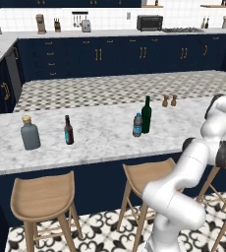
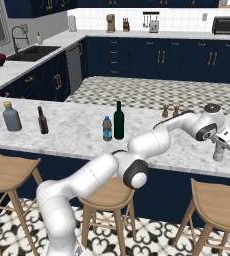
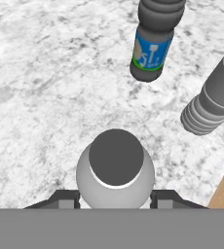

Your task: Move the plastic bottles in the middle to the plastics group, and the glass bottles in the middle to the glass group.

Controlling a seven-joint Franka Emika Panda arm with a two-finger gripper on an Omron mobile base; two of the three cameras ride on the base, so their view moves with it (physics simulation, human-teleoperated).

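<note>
Grey flask (image 1: 30,135) and brown bottle (image 1: 69,130) stand at counter's (image 1: 100,140) left end; blue-label water bottle (image 1: 137,125) and green wine bottle (image 1: 146,115) upright mid-counter, just beside each other; far right, gripper (image 2: 219,151) points down over clear-grey bottle (image 3: 115,168); bottle upright, long axis at an angle to gripper's, directly beneath hand, cap beyond fingertips (image 3: 65,198); jaws appear closed around its body, bottle likely held; two other plastic bottles (image 3: 153,41) stand close ahead, so set-down calls for care.
</note>
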